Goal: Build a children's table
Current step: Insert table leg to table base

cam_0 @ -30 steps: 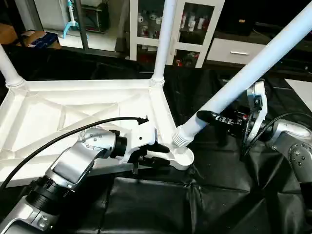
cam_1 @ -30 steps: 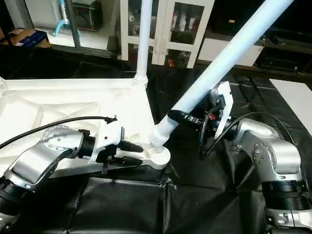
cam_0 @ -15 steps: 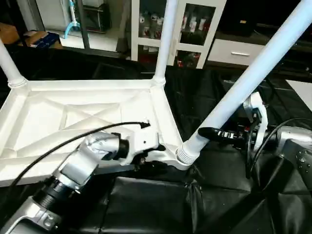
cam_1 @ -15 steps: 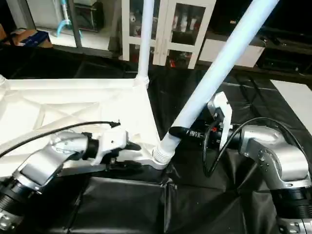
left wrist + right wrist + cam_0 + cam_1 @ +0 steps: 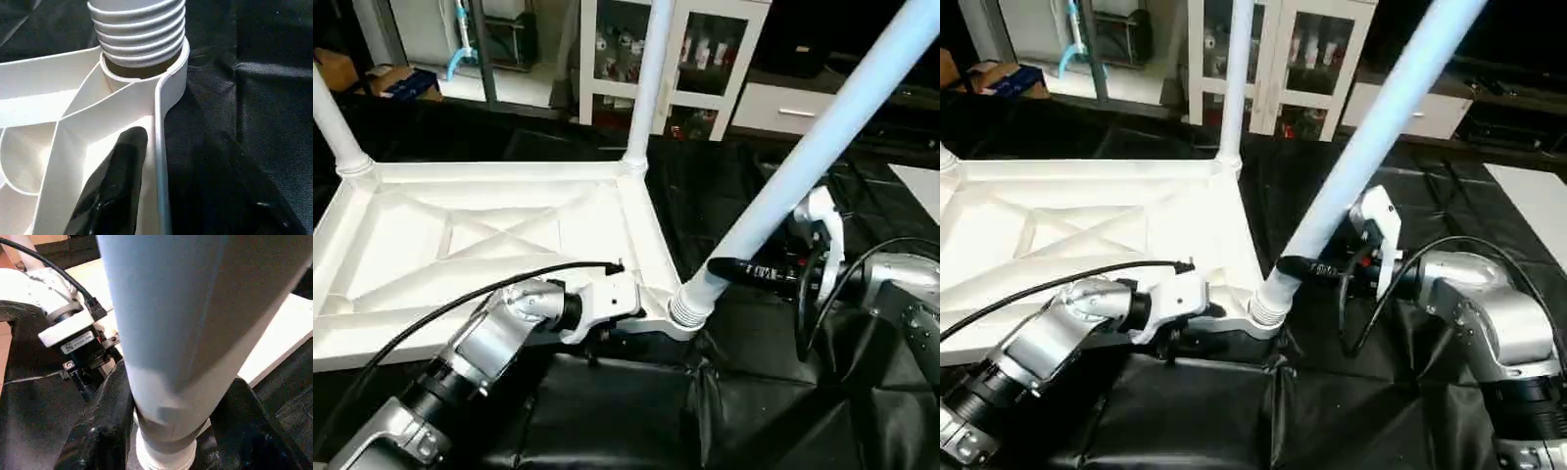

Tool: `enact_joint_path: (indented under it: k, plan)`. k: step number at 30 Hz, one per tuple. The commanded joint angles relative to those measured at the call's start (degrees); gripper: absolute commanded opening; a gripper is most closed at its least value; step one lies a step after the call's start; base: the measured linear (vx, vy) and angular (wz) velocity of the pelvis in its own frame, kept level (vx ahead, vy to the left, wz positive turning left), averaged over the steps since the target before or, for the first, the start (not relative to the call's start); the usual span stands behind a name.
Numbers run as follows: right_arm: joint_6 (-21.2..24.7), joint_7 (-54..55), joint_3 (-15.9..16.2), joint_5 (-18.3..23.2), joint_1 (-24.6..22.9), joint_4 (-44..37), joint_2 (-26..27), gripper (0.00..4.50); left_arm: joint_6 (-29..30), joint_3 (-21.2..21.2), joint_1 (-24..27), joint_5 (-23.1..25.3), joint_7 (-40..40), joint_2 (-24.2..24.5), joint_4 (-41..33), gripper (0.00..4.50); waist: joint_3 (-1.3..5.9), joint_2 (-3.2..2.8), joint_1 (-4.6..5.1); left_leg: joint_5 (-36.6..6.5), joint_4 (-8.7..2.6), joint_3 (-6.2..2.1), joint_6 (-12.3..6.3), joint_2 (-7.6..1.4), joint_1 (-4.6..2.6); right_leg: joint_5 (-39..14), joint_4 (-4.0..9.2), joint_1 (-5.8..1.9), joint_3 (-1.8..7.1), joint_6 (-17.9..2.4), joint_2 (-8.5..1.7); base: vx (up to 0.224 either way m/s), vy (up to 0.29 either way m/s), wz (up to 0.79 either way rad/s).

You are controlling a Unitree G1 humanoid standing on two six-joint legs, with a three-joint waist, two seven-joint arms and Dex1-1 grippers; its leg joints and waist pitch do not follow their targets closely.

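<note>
Leg [image 5: 803, 171] tilted toward 1 o'clock in socket [image 5: 173, 73]; right gripper [image 5: 1317, 266] clamped on it, left gripper [image 5: 146, 161] astride top [image 5: 460, 235] rim. Straighten leg before threading.

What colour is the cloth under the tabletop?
Black cloth, clearest in the left eye view.

Tilted leg [image 5: 803, 176] in tabletop [image 5: 460, 245] socket

Top [image 5: 509, 225] and leg [image 5: 803, 157]: smooth white plastic (slightly glossy); cloth [image 5: 636, 411] on the surface: black, wrinkled, faintly shiny.
</note>
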State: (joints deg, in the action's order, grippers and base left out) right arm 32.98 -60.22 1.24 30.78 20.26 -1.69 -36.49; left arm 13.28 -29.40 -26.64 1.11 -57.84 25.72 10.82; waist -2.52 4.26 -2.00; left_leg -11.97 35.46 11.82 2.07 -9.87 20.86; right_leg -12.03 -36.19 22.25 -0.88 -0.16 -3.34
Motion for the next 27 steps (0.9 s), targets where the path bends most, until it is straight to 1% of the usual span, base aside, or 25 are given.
enact_joint_path:
  k: [1, 2, 3, 4, 5, 7, 8, 9, 10, 13, 14, 15, 16, 17, 18, 19, 20, 21, 22, 23, 24, 25, 26, 27]
  plan:
    - [-0.7, 0.1, 0.5, -1.4, -0.5, -0.5, -0.8, 1.77, 0.3, -0.1, -0.4, 1.8, 1.1, -0.4, 2.1, 1.74, 2.87, -0.36, 0.14, -10.7, -4.31, -1.93, 0.25, -3.79, -1.28, -10.9, 4.75, -1.51, 2.24, -12.5, -4.42, 0.0, 0.0, 0.0]
    - [-0.8, -0.1, 0.6, -1.4, -0.6, -0.5, -0.8, 1.77, -0.1, -0.1, -0.9, 2.4, 1.4, -0.9, 3.3, 1.73, 2.75, -0.34, 0.14, -11.5, -4.36, -1.92, 0.32, -3.81, -1.35, -12.1, 4.99, -1.39, 2.28, -12.3, -4.44, 0.0, 0.0, 0.0]
    - [-0.8, -0.2, 0.6, -1.4, -0.6, -0.6, -0.8, 1.77, -0.4, -0.4, -1.1, 3.0, 1.6, -0.9, 3.9, 1.57, 2.79, -0.34, 0.09, -11.6, -4.34, -1.91, 0.38, -3.81, -1.41, -12.3, 5.0, -1.37, 2.28, -12.2, -4.46, 0.0, 0.0, 0.0]
    - [-0.7, -0.2, 0.6, -1.4, -0.6, -0.6, -0.8, 1.77, -0.6, -0.6, -1.2, 3.4, 1.7, -0.9, 4.3, 1.57, 2.7, -0.35, 0.1, -12.3, -4.4, -1.94, 0.51, -3.85, -1.47, -13.4, 5.16, -1.25, 2.29, -11.9, -4.47, 0.0, 0.0, 0.0]
    - [-0.7, -0.3, 0.7, -1.5, -0.6, -0.6, -0.9, 1.77, -0.9, -1.0, -1.6, 4.0, 1.9, -0.8, 4.8, 1.44, 2.66, -0.37, 0.11, -12.6, -4.43, -1.97, 0.59, -3.83, -1.47, -13.9, 5.21, -1.25, 2.27, -11.8, -4.48, 0.0, 0.0, 0.0]
    - [-0.8, -0.6, 0.9, -1.7, -0.6, -0.8, -1.0, 1.77, -0.7, -1.5, -2.1, 4.7, 1.9, -0.7, 5.4, 1.32, 2.56, -0.23, 0.24, -13.9, -4.63, -2.19, 0.91, -3.84, -1.3, -16.7, 5.41, -1.32, 2.25, -10.9, -4.56, 0.0, 0.0, 0.0]
    - [-0.8, -0.7, 1.0, -1.7, -0.6, -0.8, -1.0, 1.77, -0.5, -1.7, -2.3, 4.9, 1.8, -0.6, 5.5, 1.3, 2.48, -0.24, 0.27, -14.5, -4.67, -2.26, 1.13, -3.83, -1.33, -18.4, 5.59, -1.2, 2.26, -10.3, -4.64, 0.0, 0.0, 0.0]
    - [-0.9, -0.7, 1.2, -1.8, -0.5, -0.9, -1.0, 1.77, -0.2, -1.9, -2.9, 5.6, 2.3, -0.6, 6.1, 1.24, 2.48, -0.32, 0.31, -14.8, -4.68, -2.3, 1.3, -3.82, -1.35, -18.9, 5.59, -1.18, 2.27, -10.1, -4.65, 0.0, 0.0, 0.0]
    - [-0.9, -0.8, 1.2, -1.9, -0.5, -0.8, -1.0, 1.77, 0.4, -2.0, -3.4, 6.0, 2.4, -0.5, 6.6, 1.06, 2.45, -0.28, 0.43, -15.4, -4.77, -2.4, 1.51, -3.79, -1.29, -20.0, 5.69, -1.16, 2.24, -9.7, -4.61, 0.0, 0.0, 0.0]
    - [-1.0, -0.7, 1.3, -1.9, -0.5, -0.9, -0.9, 1.77, 0.6, -2.4, -4.3, 7.3, 2.6, -0.1, 7.3, 1.03, 2.36, -0.22, 0.6, -16.7, -4.8, -2.6, 1.85, -3.75, -1.25, -22.9, 5.99, -1.03, 2.23, -8.8, -4.75, 0.0, 0.0, 0.0]
    - [-0.9, -0.7, 1.3, -1.8, -0.6, -1.0, -0.9, 1.77, 1.6, -2.4, -4.5, 7.4, 1.9, 0.3, 7.2, 1.03, 2.35, -0.21, 0.59, -17.0, -4.78, -2.62, 1.89, -3.74, -1.37, -24.0, 6.12, -0.9, 2.23, -8.4, -4.8, 0.0, 0.0, 0.0]
    - [-0.9, -0.5, 1.1, -1.5, -0.8, -1.2, -0.8, 1.77, 3.8, -2.2, -4.7, 6.8, -0.4, 0.9, 6.4, 1.17, 2.34, -0.22, 0.6, -17.1, -4.8, -2.68, 1.92, -3.74, -1.37, -24.4, 6.13, -0.88, 2.22, -8.3, -4.82, 0.0, 0.0, 0.0]
    - [-0.8, -0.5, 1.1, -1.5, -0.9, -1.2, -0.7, 1.77, 4.4, -2.2, -4.7, 6.5, -0.8, 0.9, 6.2, 1.17, 2.36, -0.22, 0.68, -16.8, -4.88, -2.77, 1.92, -3.69, -1.21, -24.6, 6.11, -0.95, 2.18, -8.1, -4.79, 0.0, 0.0, 0.0]
    - [-0.9, -0.4, 1.0, -1.4, -0.9, -1.2, -0.7, 1.77, 5.5, -1.9, -4.9, 5.9, -1.3, 0.8, 5.9, 1.34, 2.38, -0.85, 0.68, -16.7, -4.99, -2.89, 2.1, -3.7, -1.18, -23.8, 5.97, -0.97, 2.18, -8.3, -4.82, 0.0, 0.0, 0.0]
    - [-0.8, -0.4, 0.8, -1.3, -1.0, -1.3, -0.6, 1.77, 6.3, -1.6, -5.2, 5.5, -1.6, 0.5, 6.0, 1.34, 2.37, -0.64, 0.84, -16.9, -5.0, -2.77, 2.13, -3.68, -1.19, -23.3, 6.07, -0.91, 2.15, -8.5, -4.69, 0.0, 0.0, 0.0]
    - [-0.7, -0.3, 0.7, -1.2, -1.1, -1.3, -0.6, 1.77, 6.7, -1.5, -5.4, 5.2, -1.8, 0.4, 6.2, 1.39, 2.43, -0.52, 0.8, -16.8, -4.99, -2.78, 2.05, -3.71, -1.24, -22.3, 5.97, -0.97, 2.15, -8.9, -4.69, 0.0, 0.0, 0.0]
    - [-0.8, -0.3, 0.5, -1.2, -1.2, -1.3, -0.5, 1.77, 6.9, -1.7, -5.8, 5.2, -2.4, 0.3, 6.7, 1.49, 2.44, -0.86, 0.73, -16.7, -4.92, -2.7, 1.98, -3.7, -1.36, -21.2, 5.89, -0.87, 2.24, -9.6, -4.69, 0.0, 0.0, 0.0]
    - [-0.8, -0.2, 0.4, -1.2, -1.3, -1.4, -0.5, 1.77, 6.7, -1.7, -6.1, 5.3, -2.6, 0.2, 7.2, 1.61, 2.43, -0.75, 0.8, -16.8, -4.92, -2.63, 1.85, -3.67, -1.34, -20.9, 5.97, -0.85, 2.23, -9.8, -4.62, 0.0, 0.0, 0.0]
    - [-0.8, -0.3, 0.3, -1.2, -1.4, -1.4, -0.5, 1.77, 6.6, -1.8, -6.2, 5.3, -2.7, 0.1, 7.5, 1.61, 2.5, -0.69, 0.76, -16.6, -4.88, -2.58, 1.68, -3.67, -1.33, -20.1, 5.93, -0.95, 2.26, -10.1, -4.63, 0.0, 0.0, 0.0]
    - [-0.8, -0.2, 0.2, -1.1, -1.4, -1.5, -0.4, 1.77, 6.4, -1.9, -6.4, 5.3, -3.0, 0.1, 7.7, 1.76, 2.49, -0.72, 0.7, -16.4, -4.88, -2.54, 1.52, -3.71, -1.36, -19.4, 5.87, -0.94, 2.28, -10.4, -4.63, 0.0, 0.0, 0.0]
    - [-0.8, -0.2, 0.2, -1.1, -1.4, -1.5, -0.4, 1.77, 6.4, -1.9, -6.4, 5.3, -3.0, 0.1, 7.7, 1.76, 2.51, -0.76, 0.67, -16.3, -4.89, -2.53, 1.49, -3.75, -1.37, -19.1, 5.83, -0.95, 2.28, -10.6, -4.65, 0.0, 0.0, 0.0]
    - [-0.3, 0.0, -0.5, -0.4, -1.2, -1.6, -0.1, 1.77, 6.7, -2.2, -6.5, 4.7, -4.8, 0.4, 7.3, 1.82, 2.49, -0.81, 0.66, -16.2, -4.95, -2.52, 1.45, -3.75, -1.35, -18.4, 5.79, -1.0, 2.28, -10.9, -4.61, 0.0, 0.0, 0.0]
    - [-0.2, 0.0, -0.6, -0.3, -1.0, -1.7, -0.1, 1.77, 6.7, -2.3, -6.6, 4.6, -5.1, 0.5, 7.1, 2.0, 2.56, -0.86, 0.61, -15.8, -4.94, -2.5, 1.41, -3.77, -1.34, -17.6, 5.66, -1.07, 2.27, -11.2, -4.63, 0.0, 0.0, 0.0]
    - [-0.2, 0.1, -0.8, -0.3, -0.8, -1.7, -0.1, 1.77, 6.9, -2.3, -6.6, 4.6, -5.2, 0.5, 7.0, 2.06, 2.57, -0.86, 0.63, -15.6, -4.95, -2.47, 1.36, -3.77, -1.28, -17.2, 5.6, -1.11, 2.27, -11.3, -4.61, 0.0, 0.0, 0.0]
